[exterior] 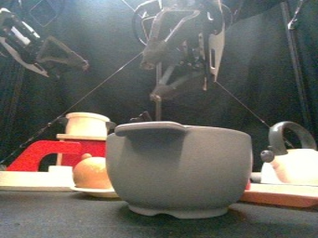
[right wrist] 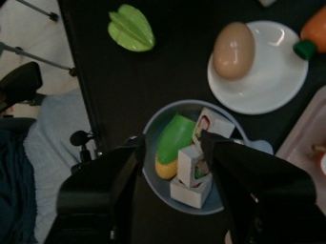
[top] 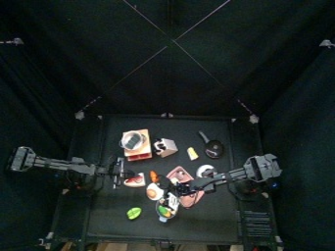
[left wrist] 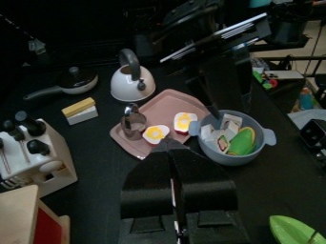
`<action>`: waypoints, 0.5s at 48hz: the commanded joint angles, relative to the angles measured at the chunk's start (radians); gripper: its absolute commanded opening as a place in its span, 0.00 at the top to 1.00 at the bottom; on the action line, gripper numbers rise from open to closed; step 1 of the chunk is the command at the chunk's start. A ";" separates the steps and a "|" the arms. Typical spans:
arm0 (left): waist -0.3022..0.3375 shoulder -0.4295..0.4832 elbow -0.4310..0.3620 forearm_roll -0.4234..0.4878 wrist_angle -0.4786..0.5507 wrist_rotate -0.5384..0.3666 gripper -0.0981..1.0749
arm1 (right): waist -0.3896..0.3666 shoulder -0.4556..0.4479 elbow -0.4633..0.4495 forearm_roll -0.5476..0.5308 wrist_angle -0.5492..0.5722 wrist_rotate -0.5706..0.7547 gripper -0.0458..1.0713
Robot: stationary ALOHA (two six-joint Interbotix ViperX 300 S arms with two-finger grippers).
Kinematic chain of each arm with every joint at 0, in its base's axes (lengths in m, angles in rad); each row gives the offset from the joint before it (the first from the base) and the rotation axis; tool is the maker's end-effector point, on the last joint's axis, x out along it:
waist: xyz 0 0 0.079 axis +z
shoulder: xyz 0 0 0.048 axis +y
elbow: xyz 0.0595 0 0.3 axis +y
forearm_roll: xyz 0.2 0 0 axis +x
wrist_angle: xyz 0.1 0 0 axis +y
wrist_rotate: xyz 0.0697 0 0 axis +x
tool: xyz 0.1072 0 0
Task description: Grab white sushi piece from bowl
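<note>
A: What encloses the scene?

B: Black curtains (top: 167, 44) surround a black table (top: 105, 221).

A: And the containers?

B: A grey bowl (right wrist: 155, 135) holds a white sushi piece (right wrist: 192, 176), a second one with a dark top, and a yellow-green piece (right wrist: 170, 151). A white plate (right wrist: 274, 86) nearby carries a tan egg-shaped thing (right wrist: 232, 50).

A: The grippers?

B: The right gripper (right wrist: 173, 162) hangs over the bowl, jaws spread wide, gripping nothing. The left gripper (left wrist: 186, 181) rests apart, closed and empty.

Overhead, table-level front and both wrist cameras share the bowl (right wrist: 192, 157).
</note>
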State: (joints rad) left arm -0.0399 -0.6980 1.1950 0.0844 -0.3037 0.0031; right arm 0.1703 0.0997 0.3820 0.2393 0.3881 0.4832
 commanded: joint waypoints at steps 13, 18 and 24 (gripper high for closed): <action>0.002 0.002 -0.012 -0.002 -0.009 0.002 0.94 | -0.005 0.017 -0.008 -0.043 0.008 0.087 0.09; 0.002 0.002 -0.011 -0.002 -0.009 0.002 0.94 | -0.005 0.038 -0.018 -0.043 0.008 0.089 0.09; 0.002 0.002 -0.011 -0.002 -0.009 0.002 0.94 | -0.005 0.052 -0.023 -0.041 0.008 0.089 0.09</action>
State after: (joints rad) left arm -0.0399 -0.6980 1.1950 0.0844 -0.3037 0.0031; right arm 0.1687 0.1641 0.3835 0.1963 0.3988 0.5706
